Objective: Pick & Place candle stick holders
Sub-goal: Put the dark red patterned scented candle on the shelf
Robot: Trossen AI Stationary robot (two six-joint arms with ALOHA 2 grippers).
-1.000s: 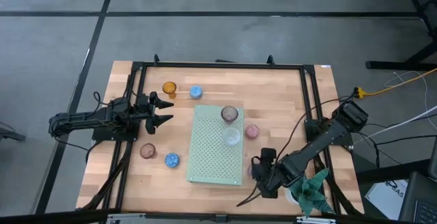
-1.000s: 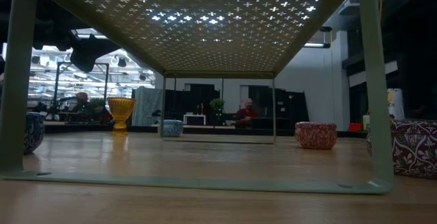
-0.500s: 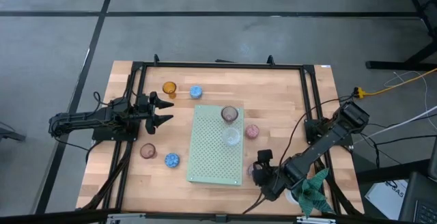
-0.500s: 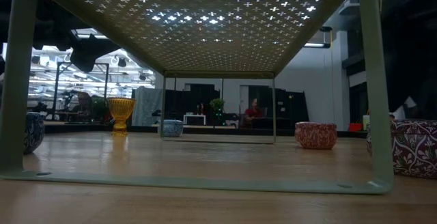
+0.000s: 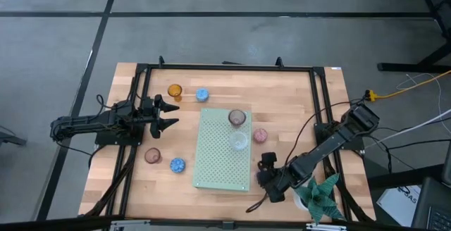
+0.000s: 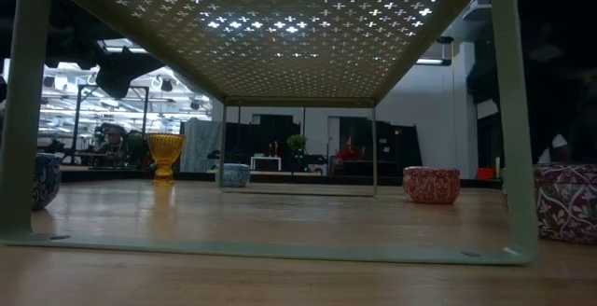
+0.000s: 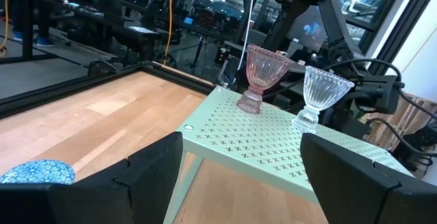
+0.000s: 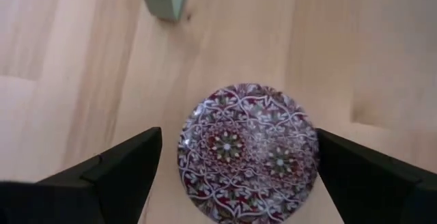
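Trouble if the right gripper (image 8: 235,173), fingers spread wide around the mauve cup (image 8: 249,152), drops off-centre and tips it; left gripper (image 5: 169,112) waits open.

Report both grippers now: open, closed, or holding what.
Left gripper: open, empty, waiting at the table's left side.
Right gripper: open, fingers either side of the mauve patterned candle holder, not closed on it.

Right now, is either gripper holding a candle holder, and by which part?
Neither. The right gripper is open, straddling the patterned holder without touching it. The left gripper waits open and empty.
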